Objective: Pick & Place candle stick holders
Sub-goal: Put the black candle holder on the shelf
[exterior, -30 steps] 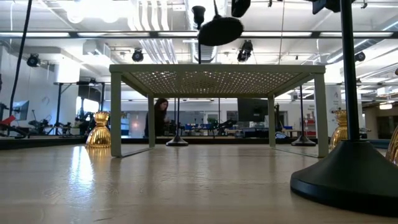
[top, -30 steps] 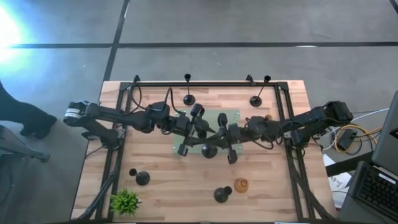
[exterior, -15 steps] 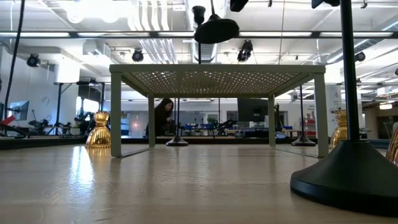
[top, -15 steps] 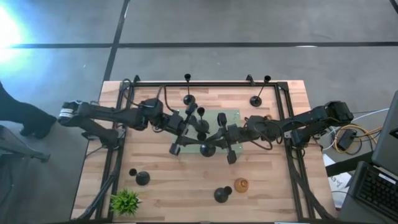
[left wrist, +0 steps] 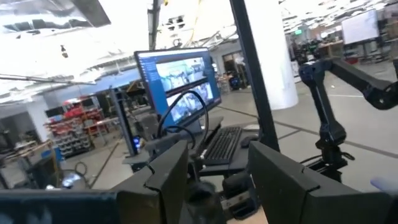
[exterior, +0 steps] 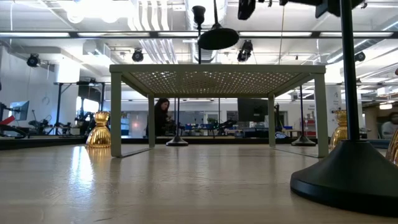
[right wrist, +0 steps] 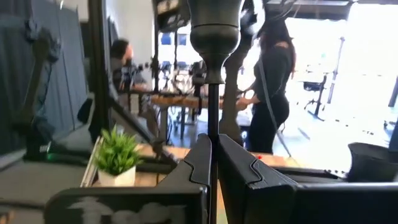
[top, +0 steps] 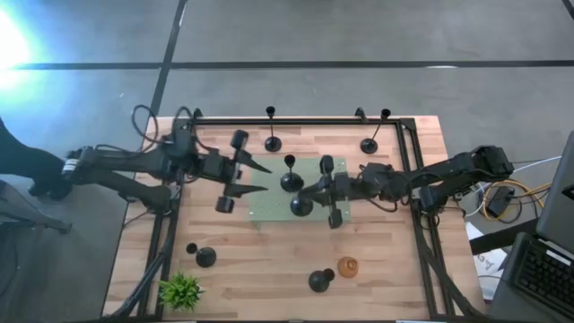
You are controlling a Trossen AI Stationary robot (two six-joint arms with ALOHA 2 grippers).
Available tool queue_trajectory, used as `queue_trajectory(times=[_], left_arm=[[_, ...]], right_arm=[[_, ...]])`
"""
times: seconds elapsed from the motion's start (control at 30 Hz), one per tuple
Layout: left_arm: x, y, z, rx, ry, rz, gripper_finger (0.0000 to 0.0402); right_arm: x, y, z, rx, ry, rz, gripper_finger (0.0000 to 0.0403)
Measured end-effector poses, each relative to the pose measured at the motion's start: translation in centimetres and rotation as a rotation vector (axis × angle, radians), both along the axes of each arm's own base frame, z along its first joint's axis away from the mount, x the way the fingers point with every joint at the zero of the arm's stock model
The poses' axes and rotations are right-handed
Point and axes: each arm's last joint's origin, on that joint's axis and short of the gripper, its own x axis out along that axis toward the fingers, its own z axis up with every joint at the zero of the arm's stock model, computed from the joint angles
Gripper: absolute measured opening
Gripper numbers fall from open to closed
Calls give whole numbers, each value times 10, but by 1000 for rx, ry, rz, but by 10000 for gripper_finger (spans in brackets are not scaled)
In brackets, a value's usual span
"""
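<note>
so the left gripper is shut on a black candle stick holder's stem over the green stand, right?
Wrong arm. The right gripper is shut on the black candle stick holder stem over the green stand, as the right wrist view shows. The left gripper is open and holds nothing.

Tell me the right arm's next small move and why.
Probably lower the right gripper straight down. It is shut on the stem of a black holder, and the low view shows the base hanging above the stand. A second holder stands close by, so avoid drifting sideways. The left gripper is moving away, open.
</note>
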Motion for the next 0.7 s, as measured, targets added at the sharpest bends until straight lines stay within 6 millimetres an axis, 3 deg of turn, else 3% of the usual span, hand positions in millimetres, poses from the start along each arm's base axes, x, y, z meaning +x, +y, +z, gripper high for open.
queue_trajectory(times=[0.3, 0.7], left_arm=[[-24, 3, -7, -14, -34, 51, 174], [-49, 4, 9, -4, -126, 55, 174]], right_arm=[[-8, -29, -23, 109, 2, -73, 8], [-8, -38, -42, 138, 5, -83, 8]])
